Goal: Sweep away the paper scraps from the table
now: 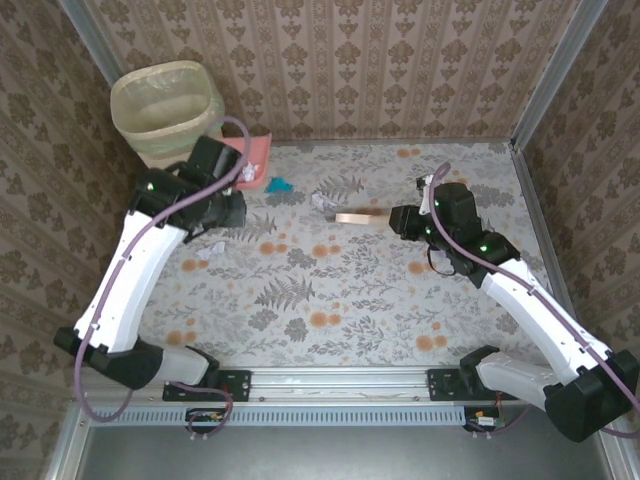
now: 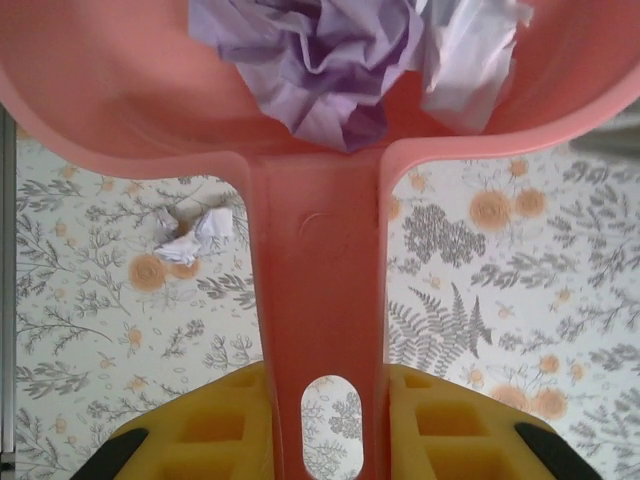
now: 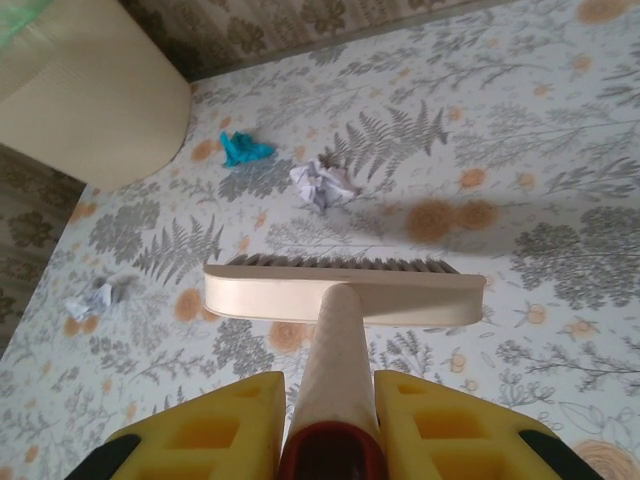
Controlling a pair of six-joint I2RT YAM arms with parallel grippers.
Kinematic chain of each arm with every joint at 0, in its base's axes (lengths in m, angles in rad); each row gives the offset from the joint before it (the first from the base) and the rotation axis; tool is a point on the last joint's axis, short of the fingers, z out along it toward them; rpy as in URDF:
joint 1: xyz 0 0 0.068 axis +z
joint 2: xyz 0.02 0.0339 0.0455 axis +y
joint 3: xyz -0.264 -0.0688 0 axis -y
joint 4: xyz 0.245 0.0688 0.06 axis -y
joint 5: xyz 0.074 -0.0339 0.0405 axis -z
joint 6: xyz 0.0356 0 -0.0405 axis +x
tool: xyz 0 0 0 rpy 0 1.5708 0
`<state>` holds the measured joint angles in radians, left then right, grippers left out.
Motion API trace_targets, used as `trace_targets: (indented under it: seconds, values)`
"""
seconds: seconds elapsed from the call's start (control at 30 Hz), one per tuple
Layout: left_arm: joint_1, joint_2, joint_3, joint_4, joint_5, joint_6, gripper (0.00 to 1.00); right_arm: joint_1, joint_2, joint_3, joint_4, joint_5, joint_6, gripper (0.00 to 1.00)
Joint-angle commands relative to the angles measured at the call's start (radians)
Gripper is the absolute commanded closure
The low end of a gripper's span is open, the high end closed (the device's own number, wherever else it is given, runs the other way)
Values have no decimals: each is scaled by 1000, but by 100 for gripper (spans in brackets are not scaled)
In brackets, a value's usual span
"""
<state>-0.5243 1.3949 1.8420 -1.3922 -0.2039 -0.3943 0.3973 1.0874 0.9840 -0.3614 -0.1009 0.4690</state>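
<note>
Lightness governs how the paper scraps (image 1: pixel 320 200) will handle. They are crumpled, soft, near-weightless bits that will probably skid or roll ahead of bristles and could flutter off under a quick stroke, so slow, low sweeps seem wise. None needs pinching, since the brush makes the contact.

Three lie loose on the counter (image 1: pixel 350 290). A teal scrap (image 3: pixel 243 150) sits near the bin (image 1: pixel 165 100), and a pale lilac-white scrap (image 3: pixel 322 185) lies just beyond the head of the brush (image 3: pixel 345 295). A white scrap (image 2: pixel 195 232) lies off to the left, beside the dustpan handle in the left wrist view. More lilac and white paper sits in the dustpan (image 2: pixel 320 290).

The right tool (image 3: pixel 330 420) is clamped on the brush's stiff cream handle, with the bristles facing the scraps. The left tool (image 2: pixel 325 400) is clamped on the dustpan's flat pink handle, close to its hanging hole. Both handles look like rigid, smooth plastic, so a firm hold near the ends seems right.
</note>
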Motion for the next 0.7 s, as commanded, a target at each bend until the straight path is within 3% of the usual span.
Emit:
trace_targets:
  seconds: [0.0, 0.23, 0.43, 0.67]
  values:
    - [62, 100, 139, -45, 88, 66, 100, -2, 16, 14, 62, -108, -25, 100]
    - [225, 367, 528, -61, 222, 24, 100, -1, 34, 18, 52, -119, -57, 100]
    - [346, 543, 749, -30, 396, -69, 100, -1, 48, 16, 63, -130, -62, 100]
    - [489, 590, 742, 168, 622, -239, 100, 0, 72, 24, 67, -143, -72, 100]
